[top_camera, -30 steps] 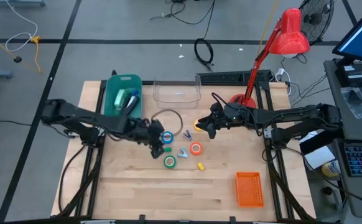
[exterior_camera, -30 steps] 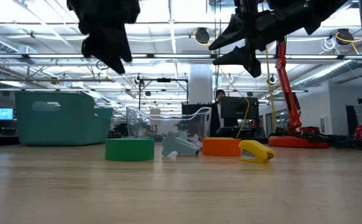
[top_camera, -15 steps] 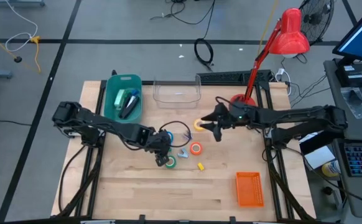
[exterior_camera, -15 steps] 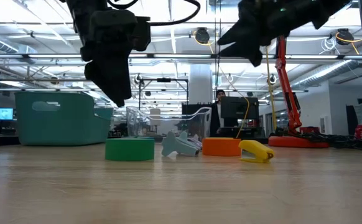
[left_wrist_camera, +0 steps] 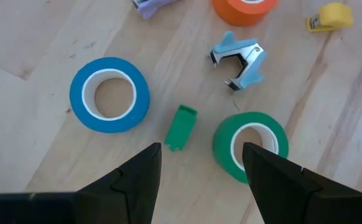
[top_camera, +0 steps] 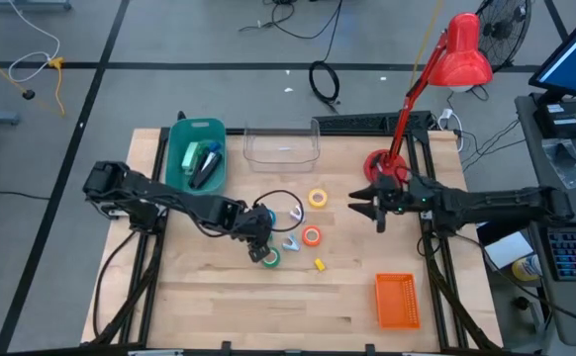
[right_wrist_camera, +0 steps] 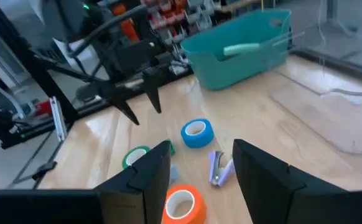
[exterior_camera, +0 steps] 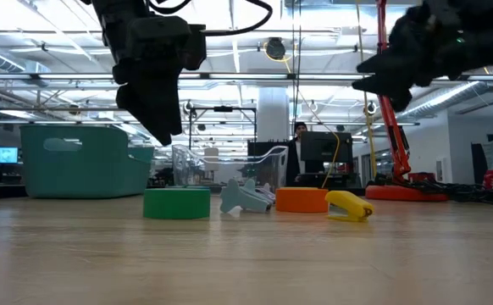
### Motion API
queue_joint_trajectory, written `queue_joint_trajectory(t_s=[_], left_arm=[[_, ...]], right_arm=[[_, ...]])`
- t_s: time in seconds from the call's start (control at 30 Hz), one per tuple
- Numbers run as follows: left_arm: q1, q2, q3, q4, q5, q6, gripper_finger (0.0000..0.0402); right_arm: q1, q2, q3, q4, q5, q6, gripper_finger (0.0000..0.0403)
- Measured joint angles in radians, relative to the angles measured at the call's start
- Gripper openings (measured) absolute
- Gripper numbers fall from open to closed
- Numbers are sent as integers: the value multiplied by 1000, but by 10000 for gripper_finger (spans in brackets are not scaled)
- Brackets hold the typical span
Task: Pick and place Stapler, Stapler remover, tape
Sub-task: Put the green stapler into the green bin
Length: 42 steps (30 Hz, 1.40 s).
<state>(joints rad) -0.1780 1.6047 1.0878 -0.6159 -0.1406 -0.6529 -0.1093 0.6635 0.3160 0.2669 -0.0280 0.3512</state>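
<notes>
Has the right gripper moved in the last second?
Yes. The right gripper has drawn back from beside the yellow tape toward the red lamp base, empty.

Bright overhead light — soft shadows

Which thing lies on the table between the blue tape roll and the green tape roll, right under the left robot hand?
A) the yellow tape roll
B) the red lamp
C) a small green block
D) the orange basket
C: the left wrist view shows a small green block lying on the wood between the blue tape roll and the green tape roll, just ahead of the open left gripper.
</notes>
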Motion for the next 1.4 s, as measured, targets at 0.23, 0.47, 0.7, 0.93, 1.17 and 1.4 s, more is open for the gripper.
queue_joint_trajectory(t_s=[0.23, 0.47, 0.7, 0.93, 1.17, 1.4], left_arm=[[23, 0, 0, 0, 10, 0, 230], [23, 0, 0, 0, 10, 1, 230], [23, 0, 0, 0, 10, 1, 230], [23, 0, 0, -1, 10, 22, 230], [23, 0, 0, -1, 10, 27, 230], [23, 0, 0, -3, 9, 46, 230]], right_arm=[[0, -150, -179, 199, 1, -4, 166], [0, -224, -287, 364, 1, -9, 167], [0, -228, -298, 311, -2, -72, 166], [0, -228, -299, 243, -13, 26, 166], [-1, -228, -239, 120, -81, 53, 166], [-1, -237, -183, 22, -80, 22, 166]])
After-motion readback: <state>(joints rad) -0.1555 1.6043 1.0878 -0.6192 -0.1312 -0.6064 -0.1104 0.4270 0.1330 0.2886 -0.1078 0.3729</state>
